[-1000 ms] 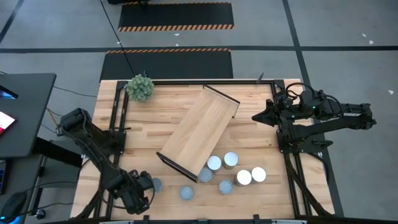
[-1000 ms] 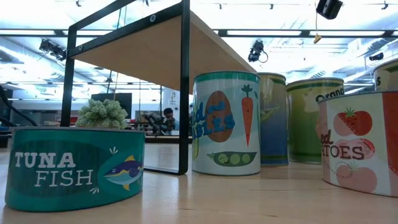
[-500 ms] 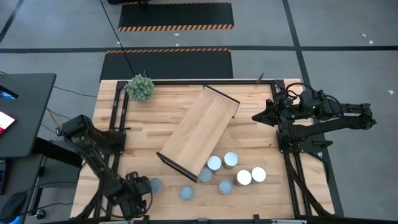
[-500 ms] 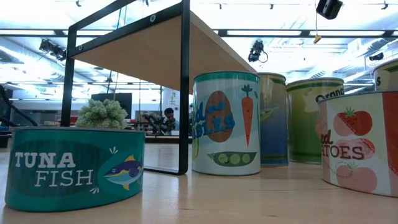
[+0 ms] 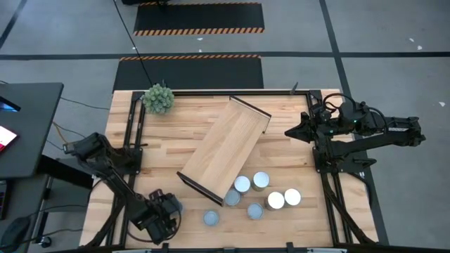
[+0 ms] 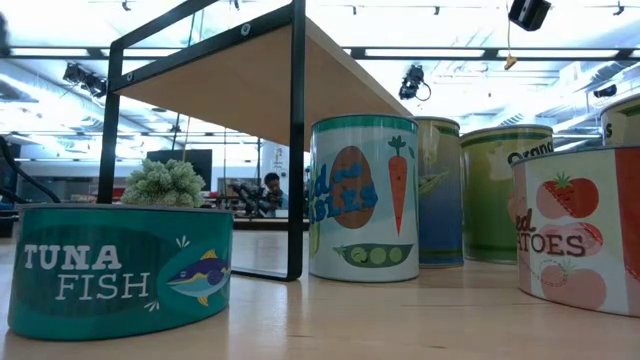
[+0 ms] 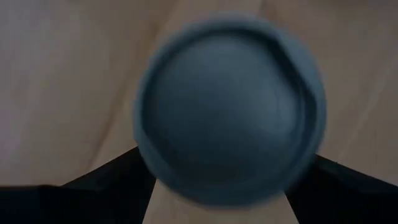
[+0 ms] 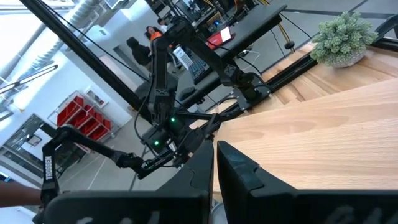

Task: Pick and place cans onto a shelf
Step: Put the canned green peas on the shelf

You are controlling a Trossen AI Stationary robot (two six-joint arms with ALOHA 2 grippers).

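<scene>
Blue-grey can (image 7: pixel 229 107) under left end effector (image 5: pixel 167 209)

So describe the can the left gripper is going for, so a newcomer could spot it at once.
Start at the tilted wooden shelf in the middle of the table, then go to the table's near left corner. There the left gripper hangs open over one can, its fingers on either side. That can stands alone, well left of the cluster of cans by the shelf's near end, and it is the only one under a gripper.

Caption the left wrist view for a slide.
Left hand open, fingers straddling a can seen top-down on the wooden table.
</scene>
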